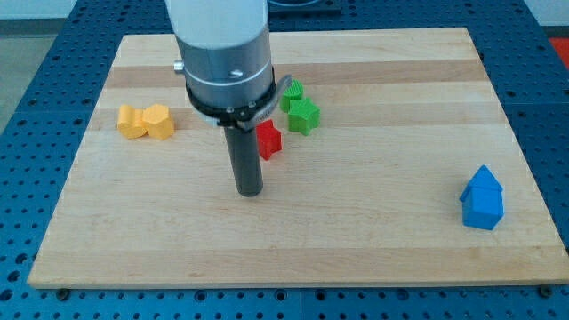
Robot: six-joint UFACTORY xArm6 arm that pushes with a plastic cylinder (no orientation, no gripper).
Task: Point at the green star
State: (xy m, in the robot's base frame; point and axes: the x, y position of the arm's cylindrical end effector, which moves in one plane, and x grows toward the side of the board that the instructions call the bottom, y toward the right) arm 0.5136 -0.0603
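Note:
The green star (304,115) lies on the wooden board (373,178), a little above the board's middle. A second green block (292,92) touches it from the view's top left. A red block (268,140) sits just to the star's lower left. My tip (250,190) rests on the board below and to the left of the red block, well short of the green star. The arm's grey body hides part of the board above the tip.
Two yellow blocks (147,122) sit side by side at the view's left. Two blue blocks (483,199) sit together near the board's right edge. Blue perforated table surrounds the board.

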